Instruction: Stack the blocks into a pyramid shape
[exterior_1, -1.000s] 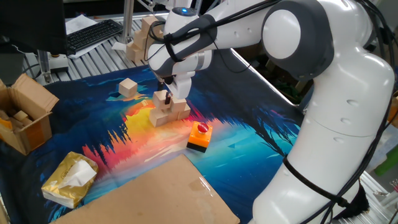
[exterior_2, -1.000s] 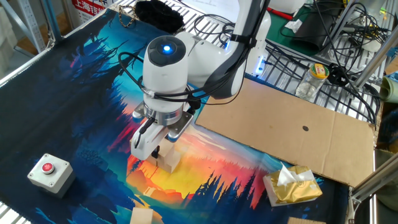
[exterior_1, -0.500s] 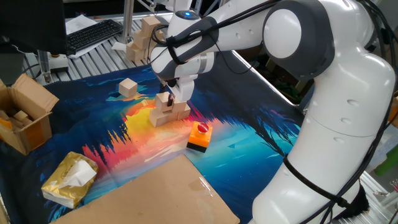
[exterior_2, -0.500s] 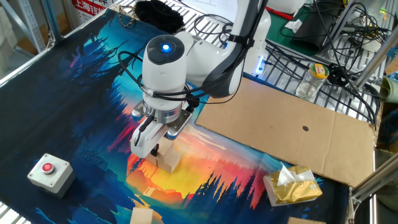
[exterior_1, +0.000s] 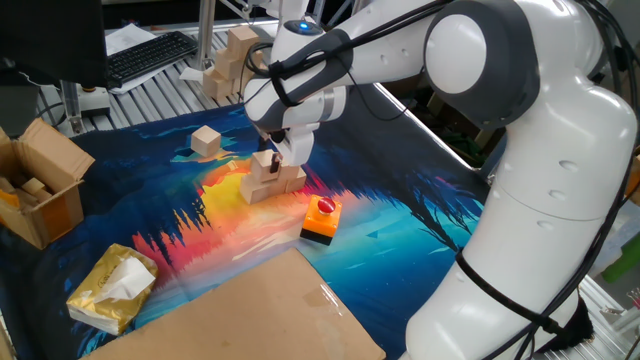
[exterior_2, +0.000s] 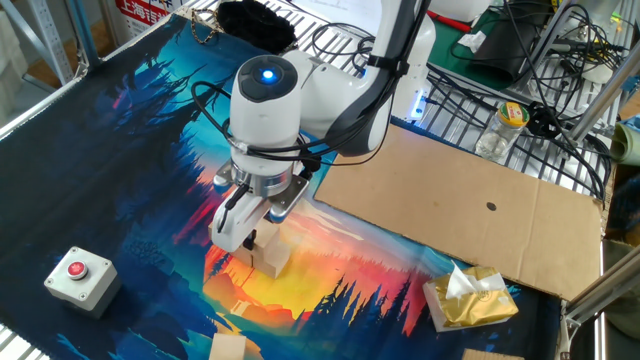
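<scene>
Wooden blocks (exterior_1: 268, 178) form a partial pyramid. The pincer (exterior_1: 272, 158) sits at its second layer; its opening is hidden. Next, I think, the loose block (exterior_1: 206, 141).

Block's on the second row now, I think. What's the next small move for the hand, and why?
Probably open the hand, to let go of the block. A block sits on the bottom row between its fingers, apparently just placed. Whether the grip has let go is unclear. One loose block lies apart on the mat, probably next.
</scene>
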